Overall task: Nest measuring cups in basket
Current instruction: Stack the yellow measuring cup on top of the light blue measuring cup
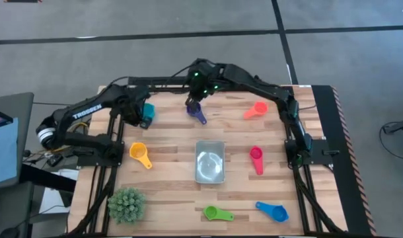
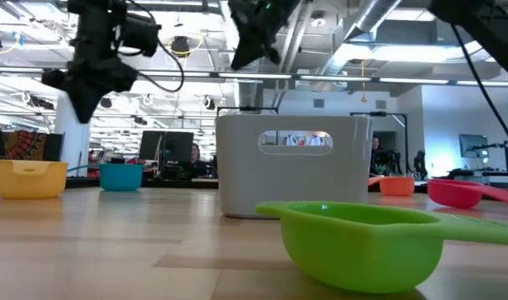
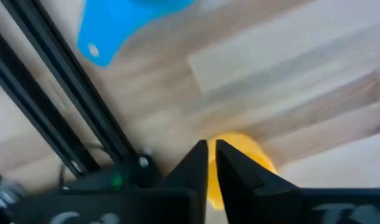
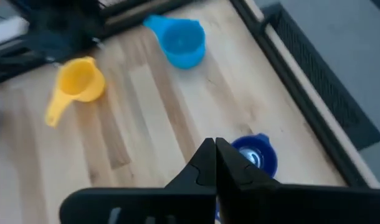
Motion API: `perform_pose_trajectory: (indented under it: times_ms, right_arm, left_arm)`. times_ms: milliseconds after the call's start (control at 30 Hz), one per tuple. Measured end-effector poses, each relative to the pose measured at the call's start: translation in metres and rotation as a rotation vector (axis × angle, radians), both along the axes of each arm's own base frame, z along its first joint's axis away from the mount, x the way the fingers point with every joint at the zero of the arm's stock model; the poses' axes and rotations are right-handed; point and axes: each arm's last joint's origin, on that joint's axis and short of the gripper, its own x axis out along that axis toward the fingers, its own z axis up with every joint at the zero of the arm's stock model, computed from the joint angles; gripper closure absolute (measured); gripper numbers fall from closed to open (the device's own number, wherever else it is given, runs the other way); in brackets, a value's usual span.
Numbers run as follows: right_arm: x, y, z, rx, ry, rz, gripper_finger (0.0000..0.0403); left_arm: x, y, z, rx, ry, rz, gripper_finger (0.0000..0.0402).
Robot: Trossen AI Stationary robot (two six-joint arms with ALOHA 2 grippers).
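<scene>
Hovering over the purple cup (image 1: 197,112) at the counter's (image 1: 168,198) far edge with fingers together, the right end effector (image 1: 193,101) must open before grasping, the basket (image 1: 210,162) sits empty mid-counter, and the left end effector (image 1: 137,114), fingers nearly together, moves near the teal cup (image 1: 148,112).

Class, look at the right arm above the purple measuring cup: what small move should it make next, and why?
Probably open its fingers and lower onto the purple cup. The right gripper hovers directly above it with fingers shut and empty, and the basket holds no cup yet.
</scene>
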Motion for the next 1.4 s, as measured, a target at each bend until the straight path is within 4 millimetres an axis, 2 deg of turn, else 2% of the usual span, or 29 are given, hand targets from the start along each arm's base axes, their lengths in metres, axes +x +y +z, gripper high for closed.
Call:
perform_pose_trajectory:
  times_ms: [133,267,433,567,700,800,1100,1200,1300,1400]
  right_arm:
    - [-0.020,0.002,0.025,-0.032,-0.034,0.032,0.0376]
    - [-0.034,0.007,0.042,-0.066,-0.058,0.052,0.0352]
    - [-0.048,0.014,0.058,-0.078,-0.088,0.058,0.0338]
    - [-0.051,0.018,0.057,-0.063,-0.052,0.065,0.0336]
    - [-0.053,0.021,0.054,-0.043,-0.013,0.068,0.0335]
    - [-0.052,0.027,0.053,-0.031,-0.013,0.072,0.0335]
    - [-0.047,0.046,0.053,-0.012,-0.009,0.101,0.0335]
    - [-0.046,0.049,0.052,-0.002,-0.001,0.099,0.0335]
    - [-0.043,0.051,0.049,0.008,0.011,0.098,0.0335]
    - [-0.037,0.052,0.041,0.014,0.038,0.123,0.0335]
  left_arm:
    - [-0.004,-0.021,-0.029,-0.100,-0.005,-0.031,0.0319]
    - [-0.006,-0.029,-0.054,-0.111,0.008,0.053,0.0274]
    - [-0.007,-0.034,-0.068,-0.095,0.030,0.139,0.0242]
    - [-0.011,-0.038,-0.077,-0.094,0.068,0.157,0.0238]
    - [-0.017,-0.045,-0.090,-0.124,0.099,0.163,0.0250]
    - [-0.014,-0.048,-0.094,-0.143,0.063,0.162,0.0272]
    - [0.003,-0.056,-0.094,-0.122,-0.067,0.106,0.0385]
    - [0.008,-0.060,-0.093,-0.106,-0.100,0.070,0.0396]
    - [0.015,-0.063,-0.086,-0.080,-0.128,0.022,0.0398]
    - [0.025,-0.067,-0.067,-0.022,-0.190,-0.076,0.0399]
